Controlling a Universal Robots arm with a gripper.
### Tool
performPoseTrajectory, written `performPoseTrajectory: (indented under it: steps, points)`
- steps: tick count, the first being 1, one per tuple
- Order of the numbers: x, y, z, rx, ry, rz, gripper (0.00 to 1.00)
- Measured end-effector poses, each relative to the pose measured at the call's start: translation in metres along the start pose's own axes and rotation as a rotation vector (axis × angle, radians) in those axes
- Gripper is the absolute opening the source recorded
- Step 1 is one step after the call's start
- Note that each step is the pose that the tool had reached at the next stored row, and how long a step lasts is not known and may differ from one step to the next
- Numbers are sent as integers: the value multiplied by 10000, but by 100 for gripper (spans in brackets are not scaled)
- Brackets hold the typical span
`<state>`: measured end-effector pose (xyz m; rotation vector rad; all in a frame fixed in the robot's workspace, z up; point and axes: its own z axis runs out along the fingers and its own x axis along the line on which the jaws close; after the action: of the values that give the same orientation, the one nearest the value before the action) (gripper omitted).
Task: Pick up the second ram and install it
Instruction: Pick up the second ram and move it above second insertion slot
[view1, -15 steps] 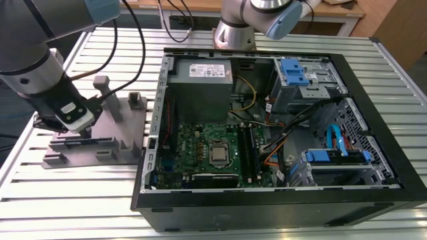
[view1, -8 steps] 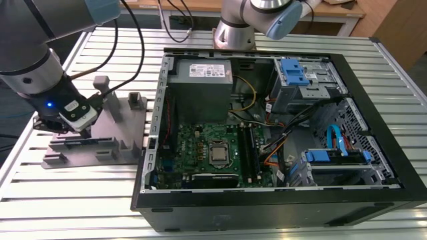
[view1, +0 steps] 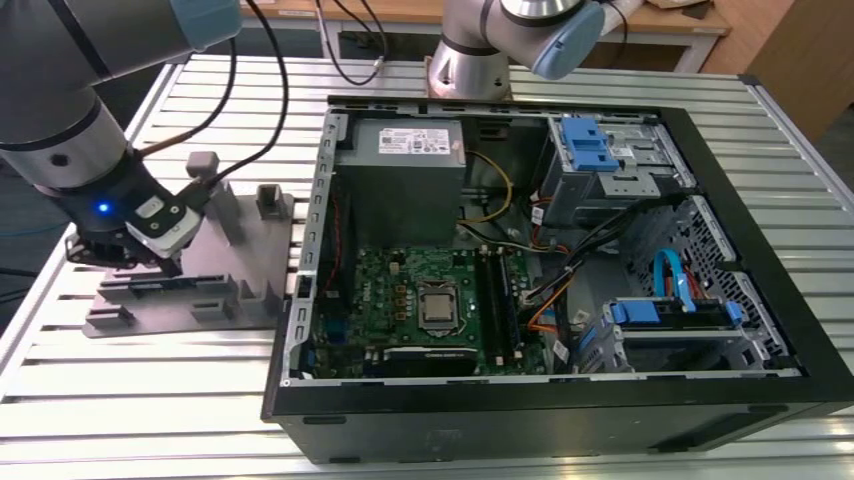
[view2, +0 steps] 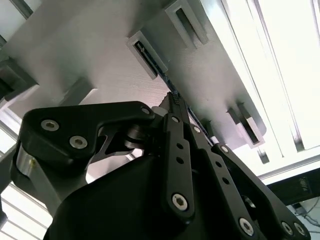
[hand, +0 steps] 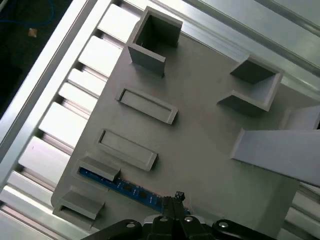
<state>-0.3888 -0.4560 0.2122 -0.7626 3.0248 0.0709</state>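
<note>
The black metal pincer (hand: 176, 200) has its two tips squeezed together just above the top edge of the thin blue-green memory stick, the second ram (hand: 125, 187). The second ram stands on its edge in a low slot of the grey plastic tray (hand: 200, 135), right under the pincer. Only a blue strip of it shows in the first wrist view; the rest sits down in the slot, and the bit under the tips is hidden. In the second wrist view the pincer's (view2: 172, 100) own black links cover most of what lies below, so the stick is hard to make out there. In the exterior view the pincer tips show below the arm's thick wrist. Short grey slot walls sit just beside the pincer, and tall grey posts stand a little farther off. The tray's rim is near, with the silver slatted metal table (view1: 134, 400) past it. The open black computer case (view1: 534, 425) lies well apart from the pincer.
</note>
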Motion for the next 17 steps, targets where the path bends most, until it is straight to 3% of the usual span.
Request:
performPoseTrajectory:
  steps: [17]
  points:
    - [0,0,0,-53,66,-1684,7]
